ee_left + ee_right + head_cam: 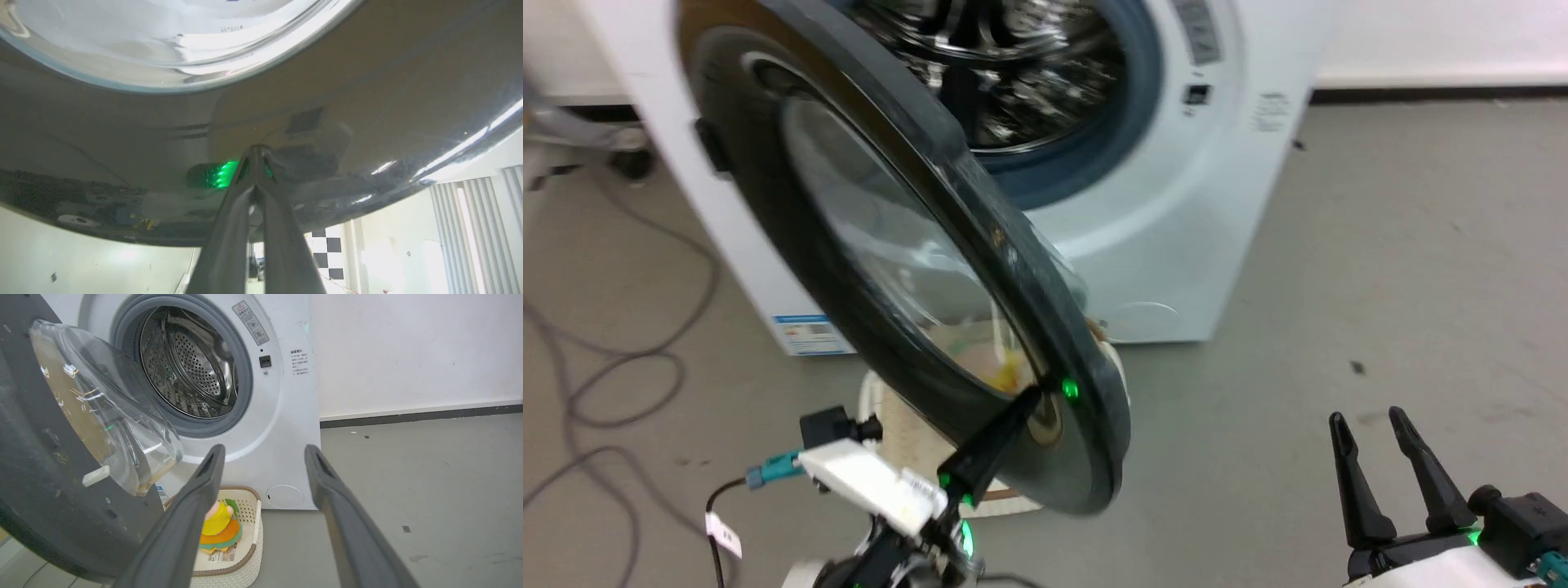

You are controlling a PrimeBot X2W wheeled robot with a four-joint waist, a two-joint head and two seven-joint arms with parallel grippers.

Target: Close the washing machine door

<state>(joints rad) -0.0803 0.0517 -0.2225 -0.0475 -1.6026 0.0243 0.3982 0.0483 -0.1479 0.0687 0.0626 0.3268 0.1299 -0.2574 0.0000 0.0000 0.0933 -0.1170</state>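
The washing machine door (pixel 915 269), round and black-rimmed with a clear glass bowl, stands partly open in front of the white washer (pixel 1176 212). My left gripper (pixel 1031 398) is shut with nothing in it, its tips pressed against the door's outer black rim near the lower edge; the left wrist view shows the tips (pixel 256 152) touching the glossy rim (pixel 367 122). My right gripper (pixel 1368 420) stands open at the lower right, clear of the door. In the right wrist view its fingers (pixel 208 473) frame the washer (pixel 286 428), and the door's inner side (pixel 49 490) sits at left.
A white woven basket (pixel 256 522) holding a yellow and orange toy (pixel 218 526) sits on the floor below the door. Cables (pixel 621 351) lie on the grey floor at left. Bare floor stretches to the right of the washer.
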